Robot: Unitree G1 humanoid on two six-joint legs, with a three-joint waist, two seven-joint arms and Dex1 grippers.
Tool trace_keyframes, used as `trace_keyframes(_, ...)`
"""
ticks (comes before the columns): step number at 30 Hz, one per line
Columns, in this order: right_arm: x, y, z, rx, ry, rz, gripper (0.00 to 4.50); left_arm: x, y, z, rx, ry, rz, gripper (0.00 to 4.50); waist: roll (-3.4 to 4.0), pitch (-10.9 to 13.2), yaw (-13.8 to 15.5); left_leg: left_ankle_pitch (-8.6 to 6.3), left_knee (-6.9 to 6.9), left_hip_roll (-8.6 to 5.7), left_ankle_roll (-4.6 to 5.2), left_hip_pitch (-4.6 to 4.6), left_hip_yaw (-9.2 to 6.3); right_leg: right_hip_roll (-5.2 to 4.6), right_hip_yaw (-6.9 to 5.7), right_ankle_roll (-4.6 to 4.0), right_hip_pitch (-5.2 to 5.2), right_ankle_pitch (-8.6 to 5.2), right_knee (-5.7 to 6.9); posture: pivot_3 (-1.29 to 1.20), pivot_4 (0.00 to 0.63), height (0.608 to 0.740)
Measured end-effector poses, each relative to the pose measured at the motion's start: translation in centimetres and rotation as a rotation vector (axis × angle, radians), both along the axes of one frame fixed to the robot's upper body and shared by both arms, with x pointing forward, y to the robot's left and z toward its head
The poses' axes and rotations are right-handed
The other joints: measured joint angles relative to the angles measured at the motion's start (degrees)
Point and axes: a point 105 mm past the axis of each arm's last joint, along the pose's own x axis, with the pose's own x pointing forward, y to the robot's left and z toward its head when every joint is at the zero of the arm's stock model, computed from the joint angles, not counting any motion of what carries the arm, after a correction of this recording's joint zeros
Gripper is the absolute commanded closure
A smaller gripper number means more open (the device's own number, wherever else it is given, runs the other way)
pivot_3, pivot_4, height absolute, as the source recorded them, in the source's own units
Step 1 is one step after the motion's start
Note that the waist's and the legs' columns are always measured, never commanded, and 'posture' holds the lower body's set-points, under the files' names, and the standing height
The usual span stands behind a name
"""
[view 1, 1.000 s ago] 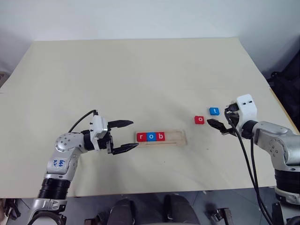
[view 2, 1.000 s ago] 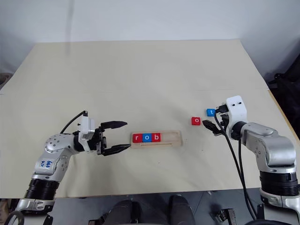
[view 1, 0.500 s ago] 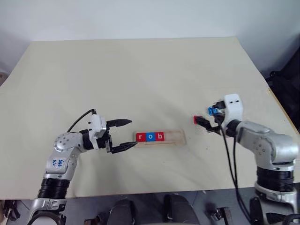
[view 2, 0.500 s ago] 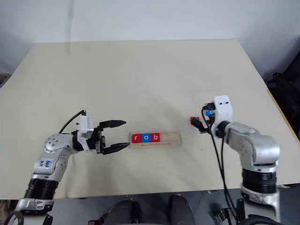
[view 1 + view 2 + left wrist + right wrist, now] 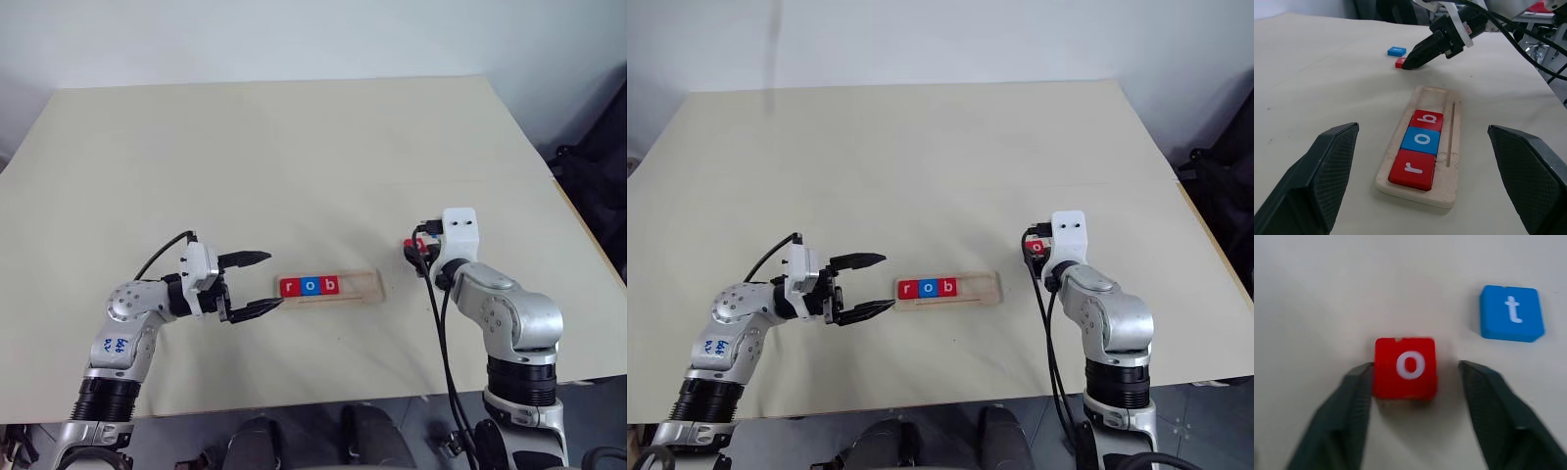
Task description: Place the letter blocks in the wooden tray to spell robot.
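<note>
The wooden tray [image 5: 362,287] lies in front of me holding letter blocks: a red r [image 5: 289,287], a blue o [image 5: 312,287] and a red b [image 5: 333,286], with its right end bare. My left gripper [image 5: 274,281] hovers open just left of the tray's end, touching nothing. To the right of the tray, a red o block [image 5: 1406,366] lies on the table between the fingers of my right gripper [image 5: 1415,367]. One finger [image 5: 1359,387] touches the block's side and the other stands a little off it. A blue t block [image 5: 1511,312] lies just beyond.
The pale table [image 5: 294,147] stretches wide and bare behind the tray. Its right edge [image 5: 578,230] runs close to my right arm, with dark equipment [image 5: 598,186] past it. A black cable [image 5: 441,333] hangs from my right wrist.
My right gripper has swung left and down onto the red o block, and its fingers have narrowed around it. The left gripper has stayed beside the tray.
</note>
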Motion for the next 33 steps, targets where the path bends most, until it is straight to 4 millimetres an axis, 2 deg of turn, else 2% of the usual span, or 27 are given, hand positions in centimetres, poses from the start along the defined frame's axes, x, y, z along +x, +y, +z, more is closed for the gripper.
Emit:
trace_keyframes(7,-1.6,0.3,-0.4,-0.006,0.000,0.009,3.04,0.0,-0.1,0.0,-0.001,0.003,-0.006,0.00,0.00,0.00,0.06,0.00,-0.02,-0.01,0.00,-0.01,-0.01,-0.01,0.00,0.00,0.00,0.00,-0.04,0.00,0.150,0.740)
trace_keyframes(14,-5.4,-0.1,-1.1,-0.029,0.054,0.032,3.04,-0.1,-0.8,0.0,0.002,0.011,-0.051,0.00,0.00,0.00,0.25,-0.01,-0.04,-0.02,0.01,-0.02,-0.08,0.00,-0.02,-0.01,0.01,0.00,-0.08,0.00,0.150,0.740)
trace_keyframes(18,-7.8,1.1,-1.6,-0.001,0.081,0.054,3.04,0.0,-1.2,0.3,0.007,0.008,-0.086,0.00,-0.02,-0.01,0.04,-0.01,-0.05,-0.02,0.00,-0.01,-0.13,0.02,0.00,-0.02,0.01,-0.01,-0.09,0.00,0.150,0.740)
trace_keyframes(21,-8.4,1.8,-1.7,0.020,0.092,0.054,3.04,0.2,-1.4,0.7,0.009,-0.004,-0.102,0.00,-0.04,-0.03,0.03,-0.01,-0.05,-0.02,0.00,0.00,-0.15,0.04,-0.01,-0.02,0.01,-0.01,-0.09,0.00,0.150,0.740)
trace_keyframes(23,-8.6,1.9,-1.7,0.024,0.096,0.048,2.26,0.2,-1.3,0.5,0.009,0.006,-0.104,0.00,-0.04,-0.03,0.06,-0.01,-0.06,-0.02,0.00,0.00,-0.15,0.04,-0.01,-0.03,0.01,-0.01,-0.10,0.00,0.150,0.740)
trace_keyframes(24,-8.7,1.9,-1.7,0.025,0.099,0.053,2.09,0.3,-1.2,0.4,0.009,0.013,-0.103,0.00,-0.04,-0.03,0.07,-0.01,-0.06,-0.03,0.00,-0.01,-0.15,0.03,-0.02,-0.02,0.02,-0.01,-0.13,0.00,0.150,0.740)
trace_keyframes(27,-8.7,1.7,-1.5,0.009,0.097,0.097,1.10,0.2,-1.1,0.2,0.009,0.021,-0.108,0.00,-0.05,-0.03,0.13,-0.02,-0.05,-0.06,0.02,-0.03,-0.15,0.01,-0.01,-0.02,0.02,-0.01,-0.17,0.00,0.150,0.740)
trace_keyframes(30,-8.7,0.9,0.1,-0.030,0.053,0.230,0.06,0.2,-1.1,0.2,0.010,0.022,-0.107,0.00,-0.05,-0.02,0.27,-0.04,-0.04,-0.08,0.05,-0.03,-0.21,0.00,-0.04,0.00,0.08,0.00,-0.21,0.00,0.150,0.740)
trace_keyframes(33,-9.1,-0.6,1.4,-0.059,0.029,0.367,0.02,0.3,-1.1,0.3,0.009,0.020,-0.105,0.00,-0.06,-0.01,0.32,-0.06,-0.06,-0.08,0.09,-0.03,-0.37,0.02,-0.08,0.01,0.14,0.00,-0.28,0.00,0.150,0.740)
